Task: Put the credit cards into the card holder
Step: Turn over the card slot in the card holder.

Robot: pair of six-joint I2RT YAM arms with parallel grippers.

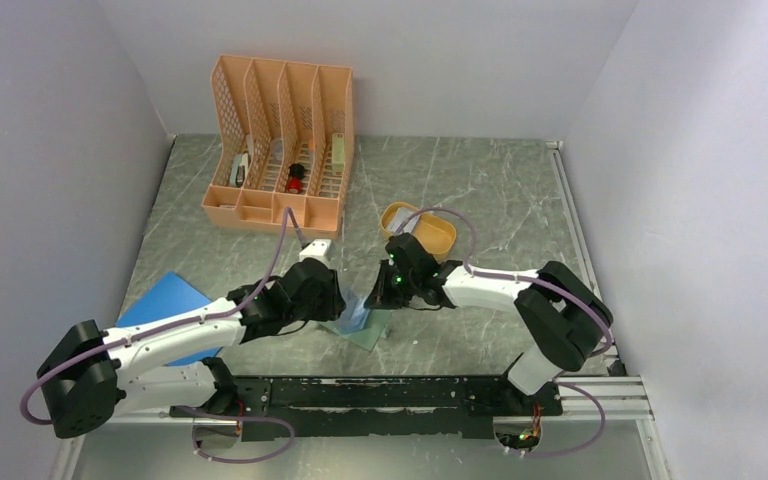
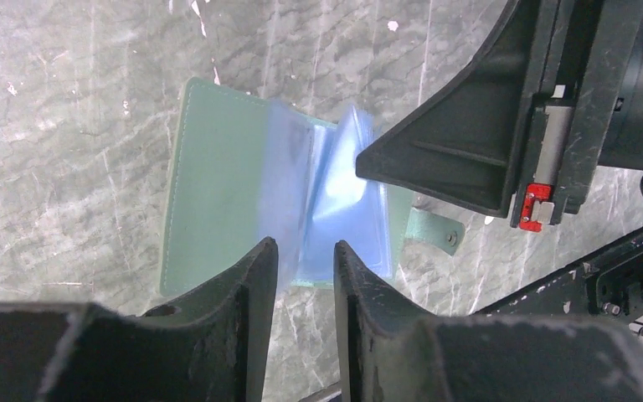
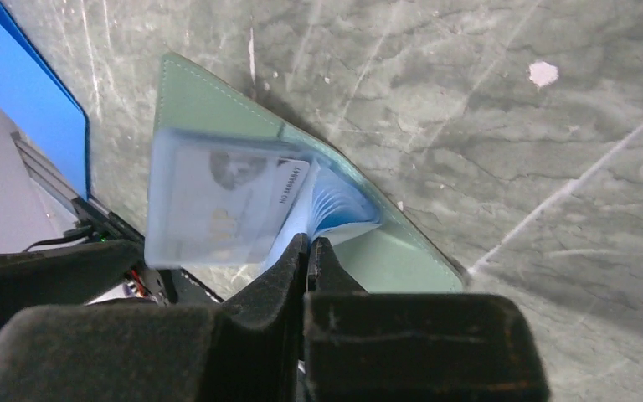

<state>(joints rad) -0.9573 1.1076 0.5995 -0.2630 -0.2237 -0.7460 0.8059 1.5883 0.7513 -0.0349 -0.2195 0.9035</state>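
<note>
The thin grey-green folding card holder (image 1: 370,328) lies open near the middle of the grey marbled counter's (image 1: 480,190) near edge. Its clear plastic sleeves (image 2: 335,193) fan upward. A pale grey-white credit card (image 3: 230,197) sits inside one sleeve. The left tool (image 2: 306,255) is narrowly parted beside the sleeves' edge. The right tool (image 3: 310,243) is closed tight at the fan's base; I cannot tell whether it pinches a sleeve.

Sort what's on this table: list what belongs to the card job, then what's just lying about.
Job:
- card holder, lying open
- card in its clear sleeve
- left gripper and right gripper, both at the holder

Lying about:
- orange desk organiser
- blue sheet
- oval tray
</note>
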